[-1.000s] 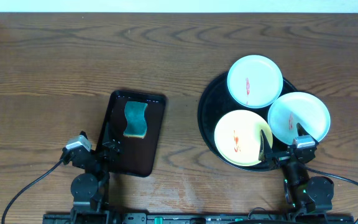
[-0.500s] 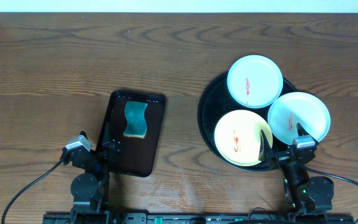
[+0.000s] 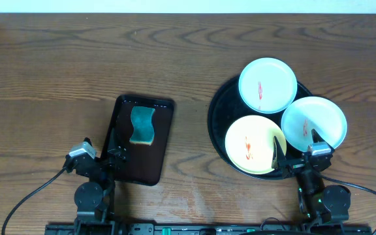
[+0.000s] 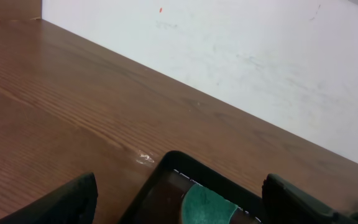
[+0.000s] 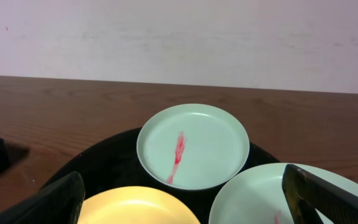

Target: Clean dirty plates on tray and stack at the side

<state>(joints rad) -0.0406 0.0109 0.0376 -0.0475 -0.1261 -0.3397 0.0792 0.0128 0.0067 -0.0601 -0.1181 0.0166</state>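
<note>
Cleaning not begun: three red-smeared plates [image 3: 253, 145] lie on the tray [image 3: 216, 123], by the desk's right edge. Left jaws and right jaws stand apart, empty. Likely next: left fetches the sponge [image 3: 142, 125] from the small tray [image 3: 136, 164].

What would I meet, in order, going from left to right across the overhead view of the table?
small dark rectangular tray carrying the teal sponge → left rim of the large black tray → pale yellow plate → far white plate → right white plate
</note>
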